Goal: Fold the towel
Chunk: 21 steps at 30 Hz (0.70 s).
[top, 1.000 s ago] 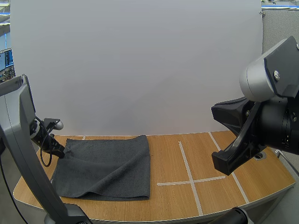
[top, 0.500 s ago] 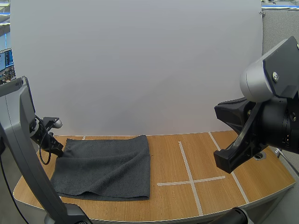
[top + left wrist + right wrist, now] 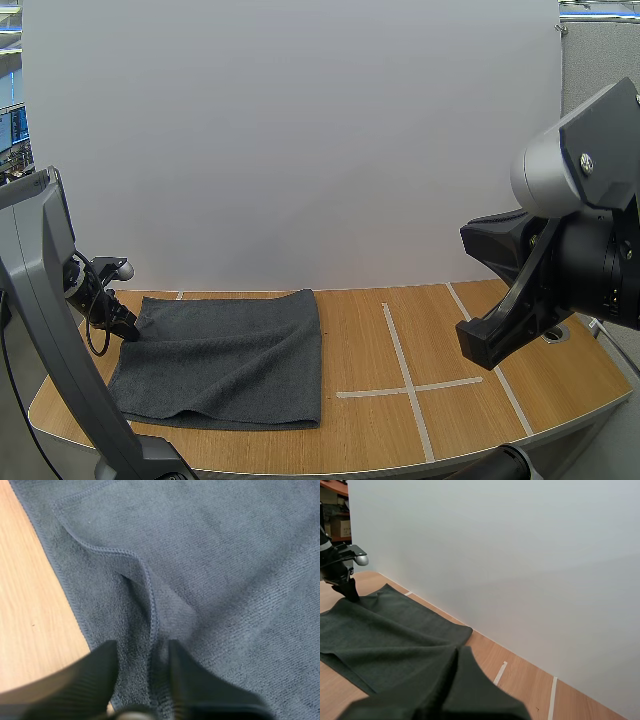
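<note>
High view gives you layout: dark grey towel [image 3: 230,355] lies flat on left half of wooden table [image 3: 450,340], in two layers, white tape lines [image 3: 400,360] to its right. Left wrist view gives you what that misses: left gripper [image 3: 142,647] low at towel's left edge, fingers [image 3: 95,672] narrow, open on either side of raised ridge of stitched hem; fabric fine, nubbly. Right wrist view: your right gripper [image 3: 460,655] raised, well apart from towel, fingers pressed together into one dark wedge, holding nothing.
</note>
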{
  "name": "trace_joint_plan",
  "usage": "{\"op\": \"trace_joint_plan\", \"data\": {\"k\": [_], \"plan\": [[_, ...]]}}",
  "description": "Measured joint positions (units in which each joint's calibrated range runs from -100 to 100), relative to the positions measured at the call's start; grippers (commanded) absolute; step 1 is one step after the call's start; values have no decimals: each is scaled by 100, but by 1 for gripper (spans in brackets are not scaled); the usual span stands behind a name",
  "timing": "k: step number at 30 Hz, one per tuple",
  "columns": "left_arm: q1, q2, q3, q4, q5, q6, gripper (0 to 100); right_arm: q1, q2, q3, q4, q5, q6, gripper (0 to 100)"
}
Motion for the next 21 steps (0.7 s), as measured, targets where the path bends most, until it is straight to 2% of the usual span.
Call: {"op": "trace_joint_plan", "data": {"k": [9,15,21], "plan": [[0,10,-134,10,57,-72,71,0,0,0,-46,0,0,0],[-3,10,-583,-269,228,-126,71,0,0,0,-53,0,0,0],[-190,10,-959,-397,519,-241,71,0,0,0,-59,0,0,0]]}}
